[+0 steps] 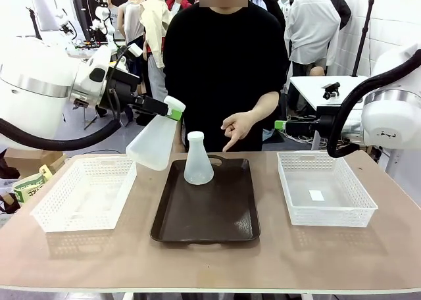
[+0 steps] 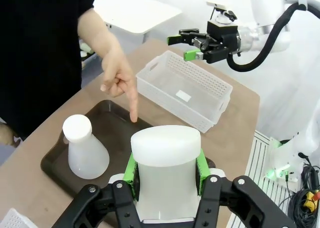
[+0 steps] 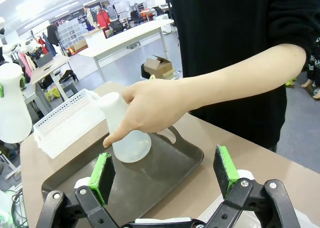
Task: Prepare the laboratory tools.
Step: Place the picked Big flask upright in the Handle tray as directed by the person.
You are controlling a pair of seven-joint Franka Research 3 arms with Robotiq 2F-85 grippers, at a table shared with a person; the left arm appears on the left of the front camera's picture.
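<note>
Table (image 1: 210,260), tan: dark brown tray (image 1: 205,224) at centre, one conical flask (image 1: 198,160) upright on it. Second flask (image 1: 155,142) tilted in the air, neck clamped by left gripper (image 1: 172,109). Right gripper (image 3: 165,175) spread wide, holding nothing. Person's hand (image 1: 238,127) points down at tray.

L gripper (image 2: 166,173) clamping flask (image 2: 165,163) neck, 2nd flask (image 2: 85,150) on tray (image 2: 55,163) — hand (image 2: 117,80) pointing

Brown tray (image 1: 217,227) between two baskets (image 1: 84,193) (image 1: 325,189) (white mesh).
</note>
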